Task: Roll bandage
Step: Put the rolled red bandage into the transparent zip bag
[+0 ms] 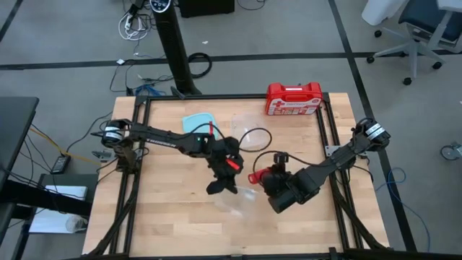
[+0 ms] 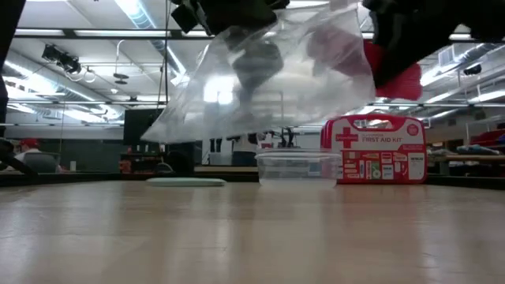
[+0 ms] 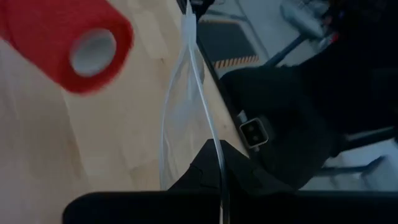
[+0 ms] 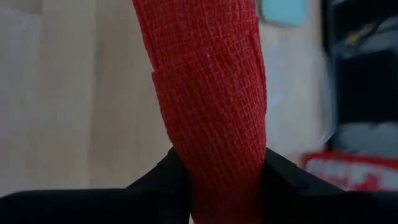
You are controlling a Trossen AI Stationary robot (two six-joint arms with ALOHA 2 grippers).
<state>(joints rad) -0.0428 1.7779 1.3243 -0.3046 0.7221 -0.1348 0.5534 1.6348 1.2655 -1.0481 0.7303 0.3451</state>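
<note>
The rolled bandage (image 4: 208,106) is clamped by the right hand (image 4: 217,186); a clear bag (image 2: 268,75) is pinched up by the left hand (image 3: 221,171) (presumably for insertion), above the bench (image 1: 180,217).

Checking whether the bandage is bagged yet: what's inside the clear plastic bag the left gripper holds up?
Seemingly nothing: the plastic bag, pinched by its rim in the left gripper, hangs limp. The rolled bandage sits outside it, clamped in the right gripper. The low view shows the bag's upper folds.
</note>
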